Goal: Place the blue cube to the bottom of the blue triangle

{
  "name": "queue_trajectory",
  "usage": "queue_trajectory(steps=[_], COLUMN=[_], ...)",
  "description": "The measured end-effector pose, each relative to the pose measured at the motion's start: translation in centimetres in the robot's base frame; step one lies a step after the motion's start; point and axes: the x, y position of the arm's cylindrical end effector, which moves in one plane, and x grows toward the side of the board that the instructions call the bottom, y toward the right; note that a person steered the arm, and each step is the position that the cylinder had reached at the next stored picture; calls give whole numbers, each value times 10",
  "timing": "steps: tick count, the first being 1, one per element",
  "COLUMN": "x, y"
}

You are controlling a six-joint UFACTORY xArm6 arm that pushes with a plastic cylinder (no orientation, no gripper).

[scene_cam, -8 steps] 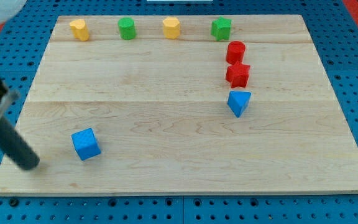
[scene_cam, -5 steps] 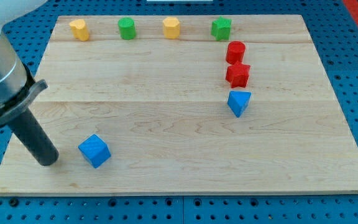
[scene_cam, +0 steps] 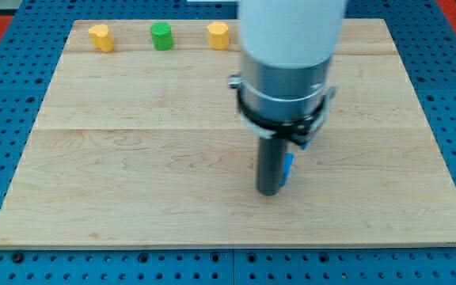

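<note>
My tip (scene_cam: 270, 192) rests on the wooden board (scene_cam: 133, 158) right of the middle. A thin blue sliver of the blue cube (scene_cam: 288, 168) shows against the rod's right side, touching it; the rest is hidden behind the rod. Just above it, a small blue bit of the blue triangle (scene_cam: 302, 145) peeks out under the arm's collar. The arm's wide body covers the board above them.
A yellow block (scene_cam: 100, 36), a green cylinder (scene_cam: 161, 36) and a second yellow block (scene_cam: 218, 35) stand in a row along the view's top edge. The arm hides whatever stands at the top right.
The arm has swept from the view's lower left to right of centre, and the blue cube has moved with it from the lower left to just below the blue triangle.
</note>
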Motion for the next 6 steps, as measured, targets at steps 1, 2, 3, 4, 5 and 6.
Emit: queue_trajectory(steps=[1, 2, 3, 4, 5, 6], x=[7, -7, -19, -22, -30, -30], y=[-23, -26, -37, -21, 14, 30])
